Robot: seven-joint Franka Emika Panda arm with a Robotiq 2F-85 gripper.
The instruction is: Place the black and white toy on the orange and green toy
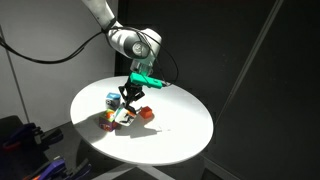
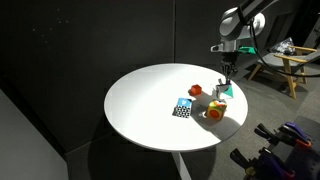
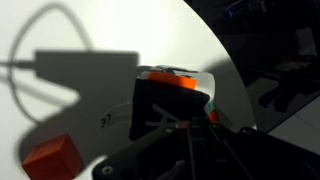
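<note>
Gripper (image 2: 226, 80) is clenched shut and points straight down over the cluster of blocks at the 3 o'clock side of the round white worktop (image 2: 140, 100). Whether it pinches anything cannot be told.

In the wrist view the black-white toy (image 3: 168, 105) fills the space right ahead of the gripper. It is a small block, its near face dark in shadow. A pale tag with black marks sticks out at its 9 o'clock side, and a sliver of teal-green shows at its 3 o'clock edge. A strip of orange with a pale rim shows just past its top edge; whether the two touch is unclear.

In an exterior view the orange toy (image 2: 214, 112), a larger cube with orange sides and yellowish marks, sits on the worktop close by, at 7 o'clock of the gripper. A small orange cube (image 2: 196, 90) lies at 9 o'clock of the gripper. A blue cube (image 2: 182, 109) with a black-and-white chequered face stands farther out at 8 o'clock.
</note>
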